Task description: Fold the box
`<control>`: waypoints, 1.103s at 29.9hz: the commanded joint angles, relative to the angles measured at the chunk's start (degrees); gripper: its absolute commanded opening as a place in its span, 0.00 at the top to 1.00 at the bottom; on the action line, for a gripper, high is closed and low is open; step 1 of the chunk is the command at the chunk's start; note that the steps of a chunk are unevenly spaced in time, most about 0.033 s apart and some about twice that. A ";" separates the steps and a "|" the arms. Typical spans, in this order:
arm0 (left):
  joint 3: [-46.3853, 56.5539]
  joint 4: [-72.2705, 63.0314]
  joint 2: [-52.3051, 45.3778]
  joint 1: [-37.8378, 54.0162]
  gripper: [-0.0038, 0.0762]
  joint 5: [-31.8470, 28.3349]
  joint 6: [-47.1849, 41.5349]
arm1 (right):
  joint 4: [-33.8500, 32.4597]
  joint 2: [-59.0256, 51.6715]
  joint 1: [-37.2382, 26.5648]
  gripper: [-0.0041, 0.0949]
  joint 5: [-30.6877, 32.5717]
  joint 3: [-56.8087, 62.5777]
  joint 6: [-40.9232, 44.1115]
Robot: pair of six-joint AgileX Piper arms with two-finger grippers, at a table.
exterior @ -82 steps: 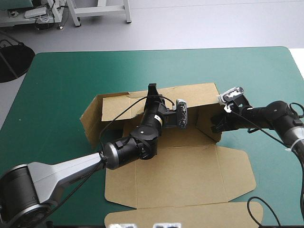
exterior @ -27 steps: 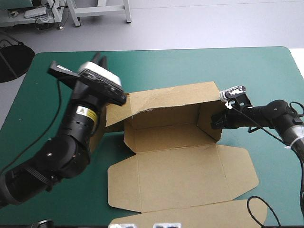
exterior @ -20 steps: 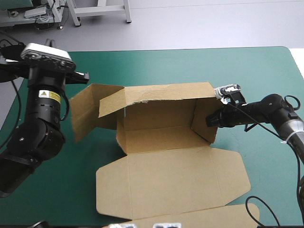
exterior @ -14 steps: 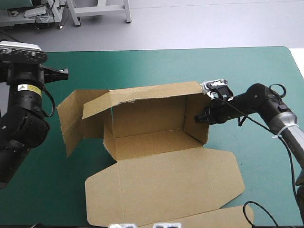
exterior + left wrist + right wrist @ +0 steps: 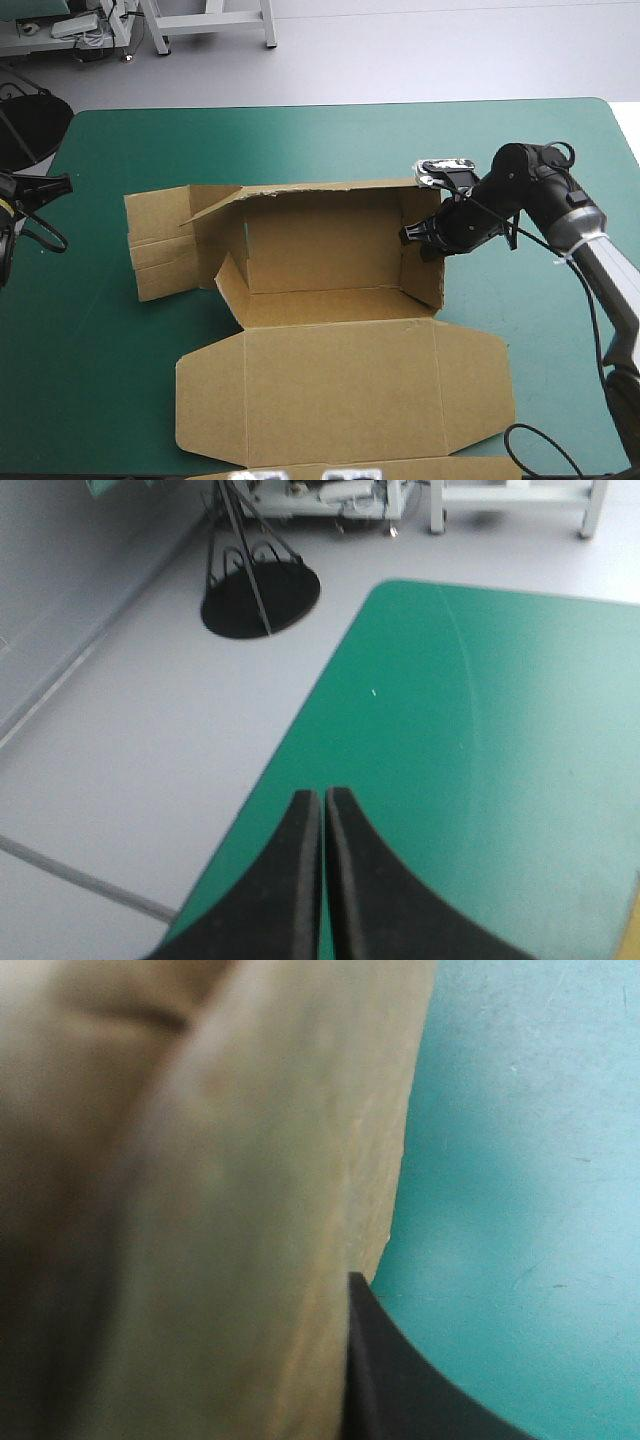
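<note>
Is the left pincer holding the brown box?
No, the left pincer is shut empty over the teal-green cover, away from the box.

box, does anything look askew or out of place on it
Yes: the box's left end flaps splay outward over the teal-green cover instead of standing tucked, while its right wall stands upright, held by the right gripper.
</note>
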 commanded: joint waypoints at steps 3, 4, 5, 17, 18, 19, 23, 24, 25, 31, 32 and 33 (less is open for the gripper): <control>2.66 -14.64 -0.55 4.34 0.96 -2.64 9.46 | 1.70 3.70 -0.02 0.95 -1.36 -2.16 0.14; 3.72 -14.65 -0.55 4.34 0.96 -2.64 9.73 | 1.20 4.90 -0.02 0.94 -2.04 -2.16 -0.16; 4.75 -14.77 -0.55 4.34 0.96 -2.64 10.48 | 0.89 6.03 -0.02 0.92 -3.05 -2.16 -0.96; 10.60 -15.51 -0.19 4.34 0.96 -2.49 12.42 | -0.40 9.51 -0.02 0.57 -18.42 -3.26 -7.21; 10.60 -15.62 -0.19 4.34 0.96 -2.60 12.66 | -0.40 9.51 -0.02 0.57 -17.94 -4.02 -7.21; 10.60 -15.62 -0.19 4.34 0.96 -2.60 12.76 | -0.40 9.38 -0.02 0.57 -16.85 -5.59 -7.21; 10.60 -15.62 -0.19 4.34 0.96 -2.60 13.31 | -0.86 8.32 -0.02 0.57 -13.45 -13.01 -7.21; 10.60 -15.62 -0.19 4.34 0.96 -2.60 13.31 | -1.25 7.96 -0.02 0.57 -12.96 -14.86 -7.21; 10.60 -15.62 -0.19 4.34 0.96 -2.60 13.31 | -1.77 7.39 -0.02 0.57 -12.37 -17.77 -7.07; 10.60 -15.65 -0.19 4.34 0.96 -2.70 13.31 | -6.79 5.07 -0.02 0.57 -6.60 -29.76 -6.38; 10.60 -15.91 -0.19 4.34 0.96 -2.70 13.31 | -7.10 4.98 -0.02 0.57 -5.62 -31.41 -6.27; 10.60 -16.29 -0.19 4.34 0.96 -2.80 13.31 | -7.53 4.95 -0.02 0.57 -4.27 -32.90 -6.15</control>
